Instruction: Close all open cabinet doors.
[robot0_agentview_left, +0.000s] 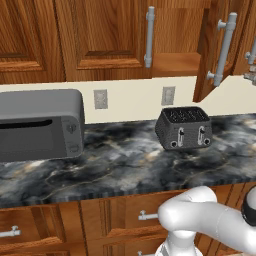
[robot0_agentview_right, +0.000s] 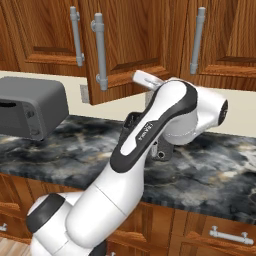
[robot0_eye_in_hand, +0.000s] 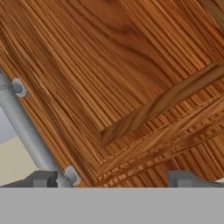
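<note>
One cabinet door (robot0_agentview_left: 212, 50) stands open above the counter, swung out toward me, with the bare cabinet shelf (robot0_agentview_left: 176, 62) showing beside it. From the right base view the same open cabinet door (robot0_agentview_right: 127, 45) juts forward with its bar handle (robot0_agentview_right: 100, 50). The neighbouring doors (robot0_agentview_left: 105, 35) (robot0_agentview_right: 225, 35) lie flush and closed. My gripper (robot0_eye_in_hand: 113, 181) is open, and its fingertips (robot0_eye_in_hand: 43, 179) sit wide apart short of the raised-panel face of the open door (robot0_eye_in_hand: 131, 78). The door's bar handle (robot0_eye_in_hand: 22, 127) is to the left of the fingers. My arm's wrist (robot0_agentview_right: 145, 78) reaches in at the door's lower free corner.
A grey toaster oven (robot0_agentview_left: 40, 125) (robot0_agentview_right: 30, 107) stands on the dark marble counter (robot0_agentview_left: 125, 160) at the left. A black toaster (robot0_agentview_left: 182, 127) stands below the open cabinet. Wall outlets (robot0_agentview_left: 101, 98) are on the cream backsplash. Drawer fronts (robot0_agentview_left: 135, 215) run below the counter.
</note>
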